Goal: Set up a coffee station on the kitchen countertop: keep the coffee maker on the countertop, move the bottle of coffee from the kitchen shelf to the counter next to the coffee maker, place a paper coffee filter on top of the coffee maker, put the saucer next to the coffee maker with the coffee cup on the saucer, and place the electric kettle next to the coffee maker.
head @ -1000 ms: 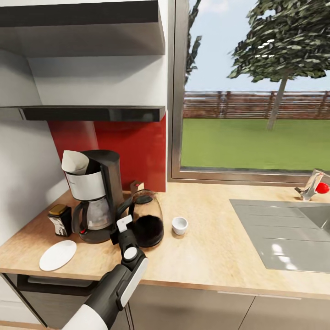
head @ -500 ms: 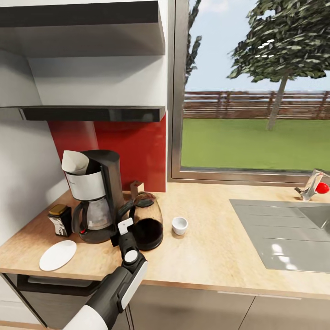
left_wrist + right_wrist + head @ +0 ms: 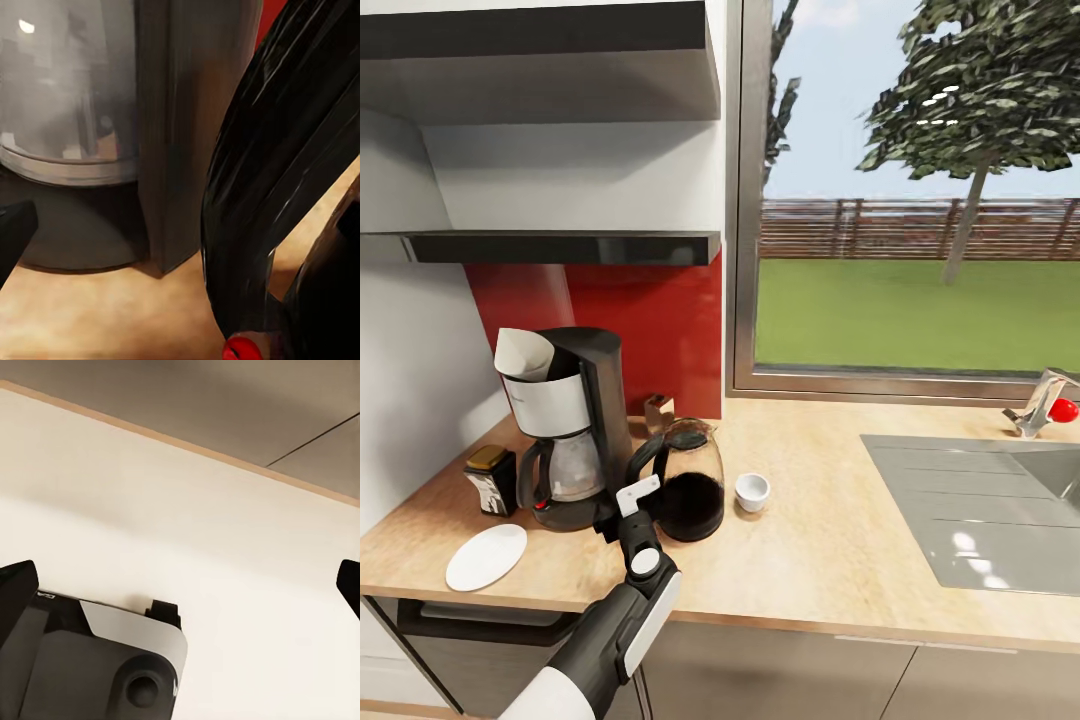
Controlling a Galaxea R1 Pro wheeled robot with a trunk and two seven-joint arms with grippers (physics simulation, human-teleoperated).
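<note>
Nearest, the left gripper [image 3: 622, 510] sits at the kettle's handle just inside the counter's [image 3: 830, 560] front edge; whether its fingers are spread or pinching cannot be told, since the arm and the handle hide them. The right gripper [image 3: 180, 585] is spread wide, its two dark fingertips at opposite sides of the right wrist view with pale floor between them. The saucer [image 3: 486, 557] lies flat near the counter's front left corner. The kettle [image 3: 685, 480] stands upright just beside the coffee maker [image 3: 570, 425], and the cup [image 3: 752, 492] stands on the counter just past the kettle, apart from the saucer. The bottle [image 3: 491, 479] stands against the coffee maker's left side. A filter [image 3: 523, 355] rests on top of the coffee maker.
</note>
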